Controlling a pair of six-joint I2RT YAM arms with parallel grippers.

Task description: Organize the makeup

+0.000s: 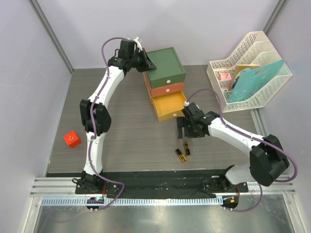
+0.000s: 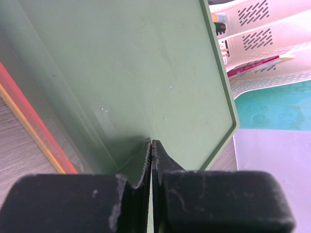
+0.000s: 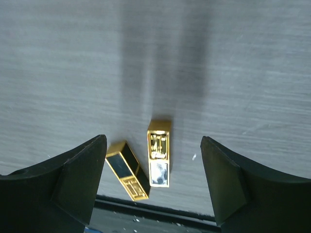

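Note:
Two gold-black lipsticks lie flat on the grey table near its front edge, one (image 1: 181,155) (image 3: 127,170) beside the other (image 1: 186,148) (image 3: 159,153). My right gripper (image 1: 183,130) (image 3: 153,145) is open and hovers just behind them, touching neither. My left gripper (image 1: 144,61) (image 2: 152,141) is shut and empty, its tips resting at the back left edge of the green top (image 2: 146,73) of the drawer box (image 1: 165,65). The tubes, compact and jars are out of view.
The box's yellow bottom drawer (image 1: 168,108) is pulled open toward the front; the orange drawer (image 1: 166,89) above it is shut. A red cube (image 1: 72,139) sits at the left. A white file rack (image 1: 250,68) with a teal folder stands at the back right.

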